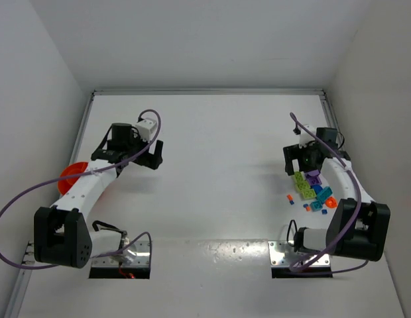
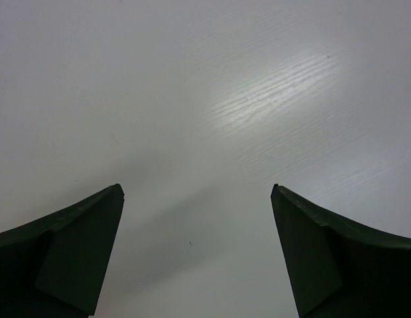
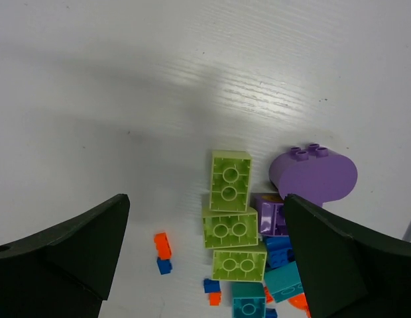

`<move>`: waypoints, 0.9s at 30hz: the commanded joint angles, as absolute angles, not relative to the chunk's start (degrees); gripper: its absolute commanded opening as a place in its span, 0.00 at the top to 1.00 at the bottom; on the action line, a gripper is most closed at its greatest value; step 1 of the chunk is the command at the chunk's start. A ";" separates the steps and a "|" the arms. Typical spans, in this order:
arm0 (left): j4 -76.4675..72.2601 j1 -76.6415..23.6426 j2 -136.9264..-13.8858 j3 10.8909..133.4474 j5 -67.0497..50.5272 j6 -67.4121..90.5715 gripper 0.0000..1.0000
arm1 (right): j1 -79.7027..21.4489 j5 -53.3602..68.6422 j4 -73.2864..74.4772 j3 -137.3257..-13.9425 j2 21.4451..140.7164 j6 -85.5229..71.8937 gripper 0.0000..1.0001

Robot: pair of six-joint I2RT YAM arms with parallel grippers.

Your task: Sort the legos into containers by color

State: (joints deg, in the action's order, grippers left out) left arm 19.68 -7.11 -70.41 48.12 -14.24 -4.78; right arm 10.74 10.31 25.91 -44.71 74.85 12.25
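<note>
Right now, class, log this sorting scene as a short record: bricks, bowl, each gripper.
legos: loose pile on table beside right arm
colours: lime green, purple, teal, blue, orange
orange bowl: far left, partly hidden by left arm
left gripper: open over bare table
right gripper: open above the pile, holding nothing

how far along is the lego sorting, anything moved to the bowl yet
Nothing looks sorted yet. The legos lie in one mixed pile below the right gripper, lime, purple, teal and orange together. Nothing is in hand: the right gripper and the left gripper are both open and empty. The orange bowl sits far off, mostly hidden under the left arm, its inside unseen. All the sorting appears left.
</note>
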 commanded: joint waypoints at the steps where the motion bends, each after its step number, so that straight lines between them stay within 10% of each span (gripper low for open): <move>1: 21.53 -7.47 -68.91 48.52 -18.63 -8.00 0.01 | 10.81 8.71 26.10 -44.65 73.21 16.08 0.00; 10: 24.08 -7.47 -70.14 51.77 -20.92 -9.76 0.01 | 10.81 8.70 26.72 -45.18 80.32 20.21 0.33; 27: 23.03 -6.33 -72.42 52.82 -24.26 -9.23 0.01 | 10.81 5.28 21.80 -45.70 88.24 20.21 0.34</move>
